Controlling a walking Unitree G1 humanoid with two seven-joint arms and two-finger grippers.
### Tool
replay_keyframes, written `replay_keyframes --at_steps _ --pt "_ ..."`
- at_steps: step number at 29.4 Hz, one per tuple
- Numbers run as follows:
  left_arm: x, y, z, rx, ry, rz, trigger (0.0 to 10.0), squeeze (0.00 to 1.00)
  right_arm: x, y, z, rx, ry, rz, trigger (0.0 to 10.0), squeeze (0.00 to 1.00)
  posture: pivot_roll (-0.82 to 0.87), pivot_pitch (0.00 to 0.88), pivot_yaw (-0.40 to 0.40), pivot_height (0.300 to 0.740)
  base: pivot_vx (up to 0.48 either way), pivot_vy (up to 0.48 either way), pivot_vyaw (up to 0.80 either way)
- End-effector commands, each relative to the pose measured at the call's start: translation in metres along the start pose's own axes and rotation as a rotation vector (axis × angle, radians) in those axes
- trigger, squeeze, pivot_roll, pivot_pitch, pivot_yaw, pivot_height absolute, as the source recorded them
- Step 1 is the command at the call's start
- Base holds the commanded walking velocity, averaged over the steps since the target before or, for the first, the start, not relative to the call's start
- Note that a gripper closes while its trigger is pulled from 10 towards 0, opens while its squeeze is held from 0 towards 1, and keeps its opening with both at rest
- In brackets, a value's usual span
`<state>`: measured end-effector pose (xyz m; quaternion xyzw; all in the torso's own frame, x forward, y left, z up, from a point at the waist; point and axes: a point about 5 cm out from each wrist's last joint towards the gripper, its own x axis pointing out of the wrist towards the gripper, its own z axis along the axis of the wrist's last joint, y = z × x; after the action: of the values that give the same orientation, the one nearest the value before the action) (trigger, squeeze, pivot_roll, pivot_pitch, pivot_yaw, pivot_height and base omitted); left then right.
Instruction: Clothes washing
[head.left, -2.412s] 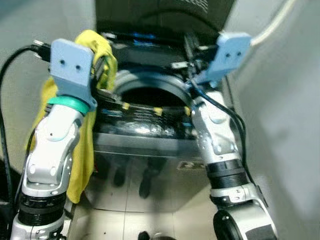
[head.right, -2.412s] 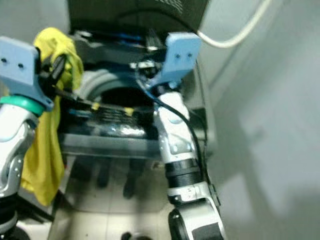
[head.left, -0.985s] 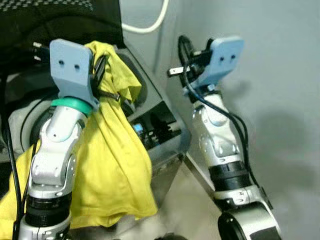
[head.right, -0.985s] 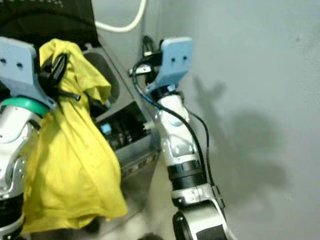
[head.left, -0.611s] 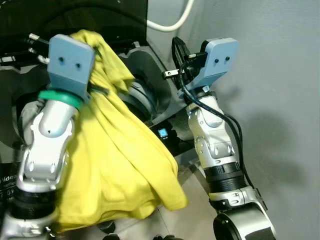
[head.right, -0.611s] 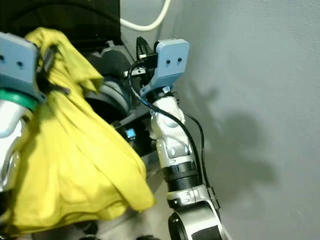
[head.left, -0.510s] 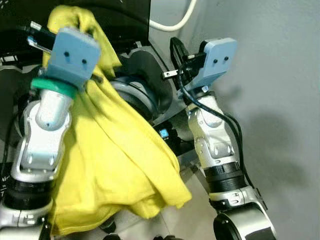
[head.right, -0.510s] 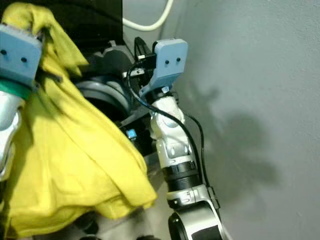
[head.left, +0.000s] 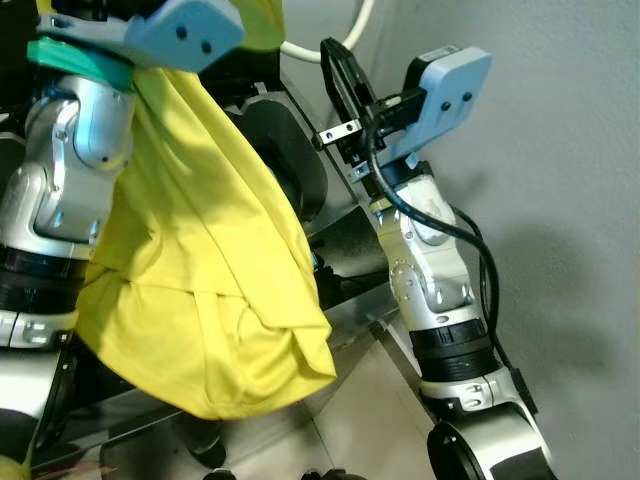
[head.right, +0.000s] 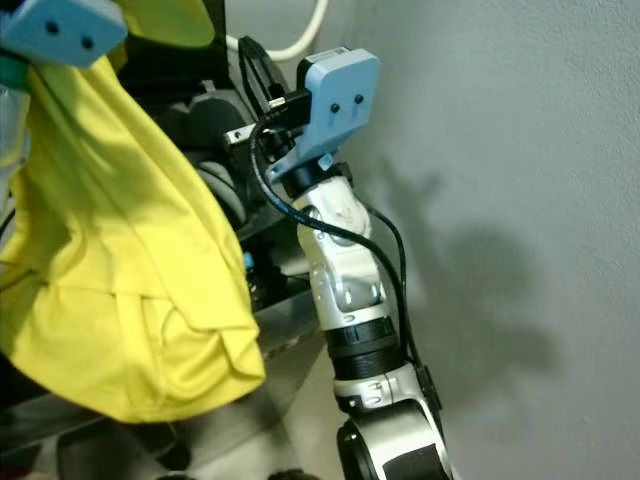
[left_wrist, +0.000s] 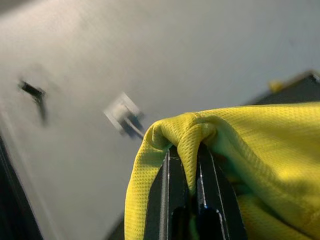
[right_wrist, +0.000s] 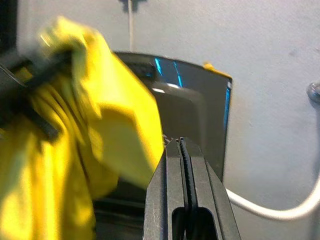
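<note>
Left hand (left_wrist: 183, 167) raised, pinching yellow shirt (head.left: 200, 270)

- One yellow garment (head.left: 200, 290)
- One washing machine (head.left: 340, 235)
- One white hose (head.left: 345, 30)
- Two silver arms, each ending in one gripper: left gripper (left_wrist: 185, 172), right gripper (right_wrist: 183, 155)
</note>
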<state>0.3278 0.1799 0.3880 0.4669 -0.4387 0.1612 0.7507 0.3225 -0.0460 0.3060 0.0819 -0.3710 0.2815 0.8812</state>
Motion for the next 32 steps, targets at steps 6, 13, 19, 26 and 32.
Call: replay_keyframes --at_steps 6,13,19,26,32 --pt "-0.047 -0.04 -0.006 -1.01 0.573 -0.249 10.0 0.0 -0.001 -0.002 0.001 -0.006 0.004 0.006 10.0 0.0 0.19 0.035 -0.065 0.74 0.0 0.0 0.0" --pt "-0.087 -0.044 0.019 -0.91 0.517 -0.456 10.0 0.37 -0.003 -0.002 -0.004 0.003 0.029 0.02 10.0 0.0 0.21 0.05 -0.076 0.74 0.0 0.0 0.0" --pt "-0.104 -0.039 0.026 -0.795 0.472 -0.477 10.0 1.0 -0.004 0.002 -0.008 0.017 0.043 0.031 10.0 0.0 0.23 0.044 -0.077 0.74 0.0 0.0 0.0" --pt "-0.128 -0.017 0.033 -0.848 0.513 -0.544 10.0 1.0 -0.006 0.005 -0.013 0.028 0.059 0.047 10.0 0.0 0.26 0.041 -0.099 0.74 0.0 0.0 0.0" --pt "-0.15 0.01 0.041 -0.937 0.434 -0.659 10.0 0.0 -0.006 0.009 -0.018 0.043 0.088 0.114 10.0 0.0 0.28 0.034 -0.131 0.74 0.0 0.0 0.0"
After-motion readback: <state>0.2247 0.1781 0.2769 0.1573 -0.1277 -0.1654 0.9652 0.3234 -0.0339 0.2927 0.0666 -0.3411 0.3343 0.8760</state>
